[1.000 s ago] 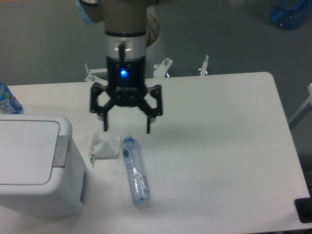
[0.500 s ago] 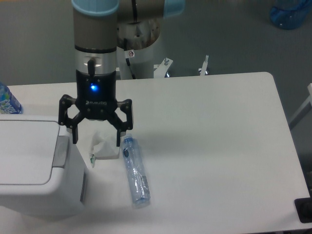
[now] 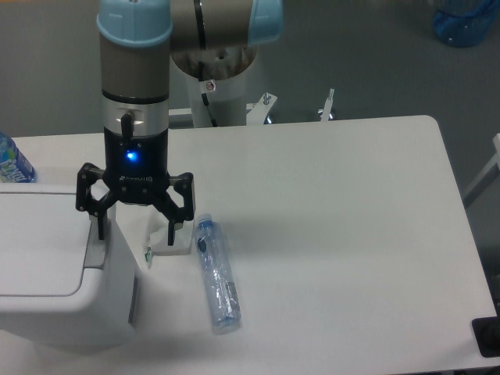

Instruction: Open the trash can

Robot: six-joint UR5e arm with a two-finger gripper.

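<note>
The trash can (image 3: 55,269) fills the table's (image 3: 344,234) corner at about eight o'clock, a white box with its flat lid down and its long axis running left to right across the view; the grey push tab (image 3: 95,251) sits on the lid's edge at three o'clock, the side facing the arm. The gripper (image 3: 133,224) hangs over that same edge with its two fingers spread wide and nothing between them, one fingertip above the tab and the other out over the table. The tab thus lies from the gripper's middle at roughly eight o'clock, so the press looks to need only a small shift that way and then a descent. A crumpled white tissue (image 3: 172,238) lies just beside the bin, and a clear plastic bottle (image 3: 216,273) stretches toward five o'clock. The lettering on the gripper's body is probably a maker's name, too blurred to read.
</note>
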